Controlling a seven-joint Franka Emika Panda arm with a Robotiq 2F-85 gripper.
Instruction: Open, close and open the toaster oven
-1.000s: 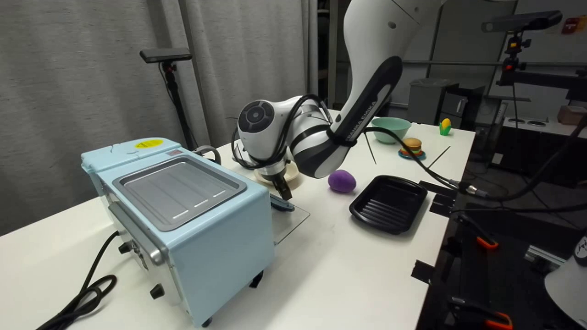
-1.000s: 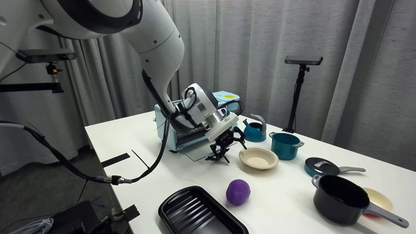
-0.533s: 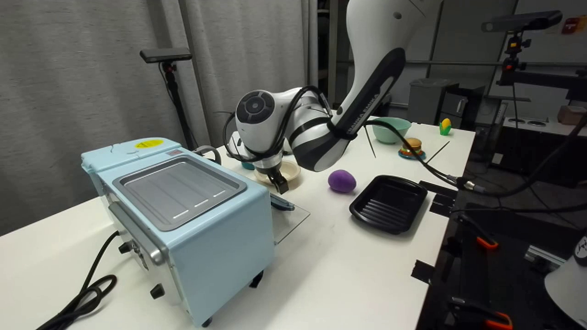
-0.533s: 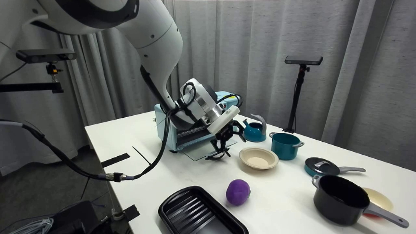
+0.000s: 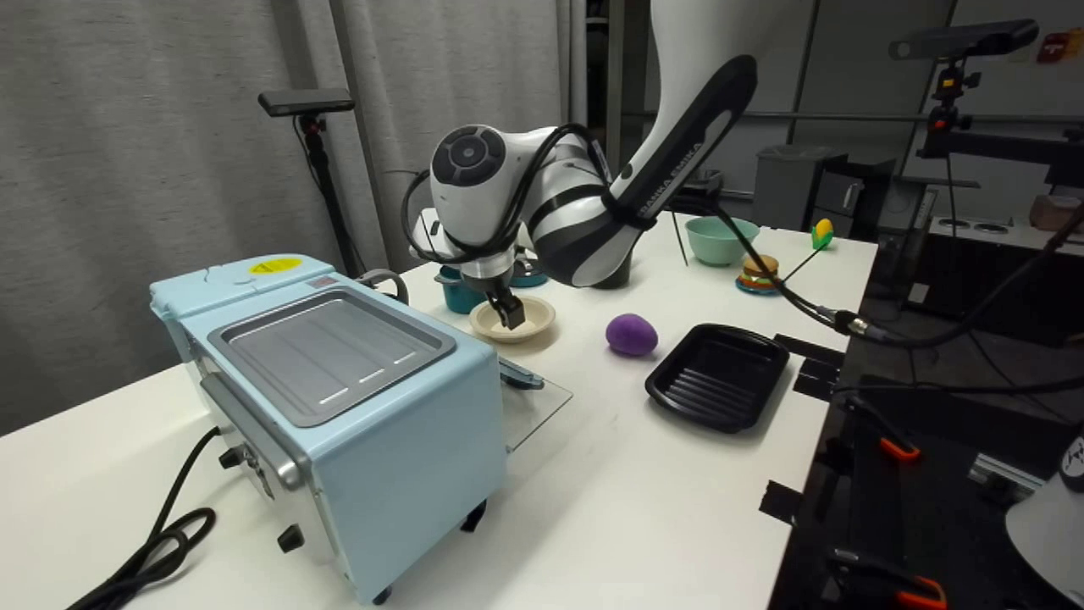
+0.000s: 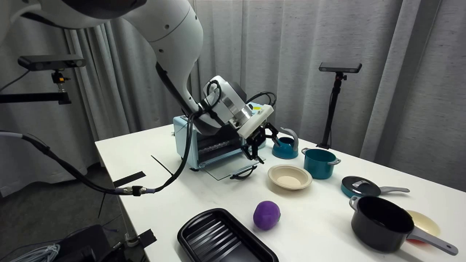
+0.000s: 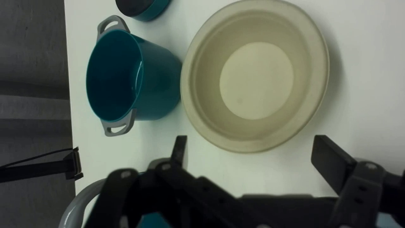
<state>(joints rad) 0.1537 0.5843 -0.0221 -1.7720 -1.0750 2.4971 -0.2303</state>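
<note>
Light blue sheet metal with rounded corners forms the toaster oven (image 5: 364,445), a boxy body on short black feet (image 5: 474,515), standing on the smooth white bench (image 5: 627,517). Much of its top is covered by a grey rimmed panel (image 5: 334,356) with shallow ribs. Its clear glass door (image 6: 220,170) stands lowered, reaching out nearly flat over the bench, a dark bowed handle (image 6: 244,174) along the outer edge; the view is too poor to say whether glass and bench touch. Black and jointed, the hand (image 6: 270,152) hangs in the air, higher than that handle and apart from it, its blocky fingers (image 7: 330,163) spread wide and holding nothing. In the wrist view, a matt beige bowl (image 7: 256,80) with a broad rim shows just past the fingertips, and a glossy teal pot (image 7: 156,80) with two grey handles (image 7: 127,119) stands beside it. A stretch of bench lies between the door and a black roasting pan (image 5: 718,377) with ridged floor, which rests near the bench's edge, where black tape (image 5: 815,383) is stuck. Between pan and bowl sits a purple egg-shaped piece (image 6: 267,215).
</note>
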